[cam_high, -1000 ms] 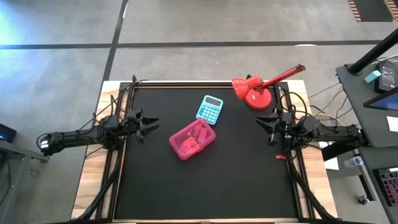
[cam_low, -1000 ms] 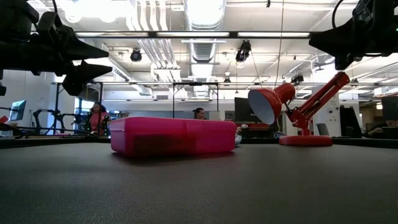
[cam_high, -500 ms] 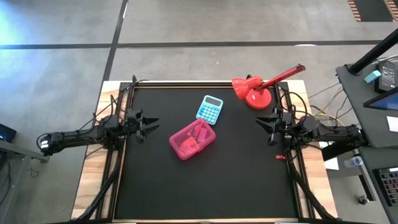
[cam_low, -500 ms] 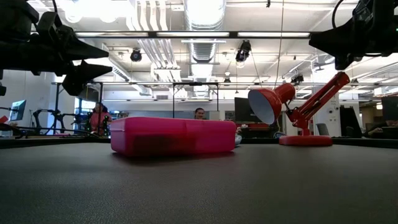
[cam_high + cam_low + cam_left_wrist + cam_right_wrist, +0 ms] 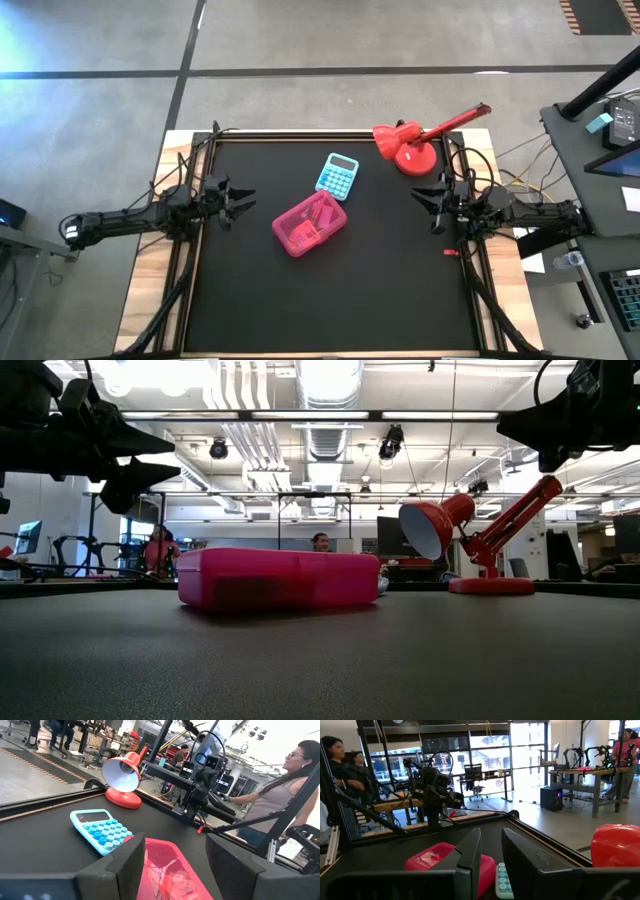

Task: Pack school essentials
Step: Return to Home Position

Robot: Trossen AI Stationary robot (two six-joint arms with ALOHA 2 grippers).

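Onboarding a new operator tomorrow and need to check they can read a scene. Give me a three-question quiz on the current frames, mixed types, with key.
1. True or false: the pink translucent box stands with its lid open.
2. Which thing lies closest to the box? A) red desk lamp B) blue calculator C) stapler
3. Short answer: what do the left hand and the right hand hold?

Key
1. False: the lid is shut.
2. B.
3. Nothing. Both are open, at opposite side edges of the table.
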